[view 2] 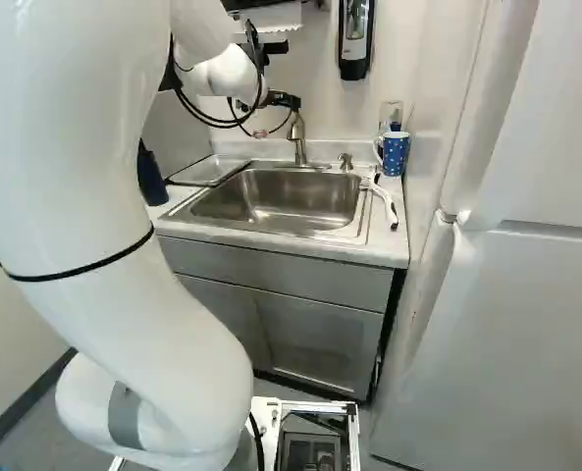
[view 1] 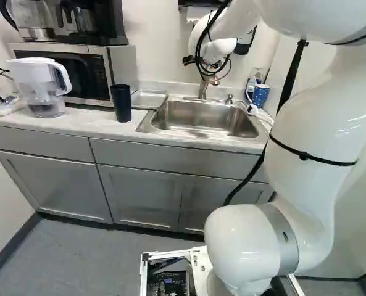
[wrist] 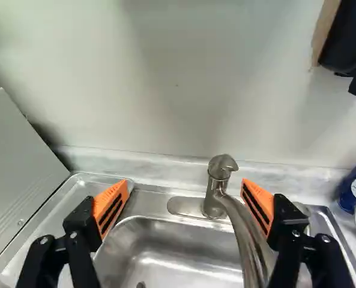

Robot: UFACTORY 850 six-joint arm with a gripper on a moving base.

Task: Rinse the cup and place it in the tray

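Over at the sink point(view 1: 201, 116), the gripper point(wrist: 186, 183) faces the back wall with its jaws spread wide, holding nothing. Working the faucet point(wrist: 214, 201) looks like the step in hand, to get the rinse water going. To do it well, I'd center on the lever point(wrist: 222, 165), which sits ahead between the fingers but nearer one orange pad point(wrist: 259, 203), then nudge it gently, keeping that finger from knocking the curved spout. From the base, the white arm point(view 1: 312, 117) climbs high, leaves the top of the left base view, and bends back down so its wrist point(view 2: 227, 78) hangs above the sink, near the wall. As for the cup, it's hard to be sure from here which one is meant: a blue dotted mug point(view 2: 396, 154) stands upright in the corner beside the sink, and a dark tumbler point(view 1: 121, 103) stands before the microwave point(view 1: 116, 65), by the metal tray point(view 1: 148, 100).
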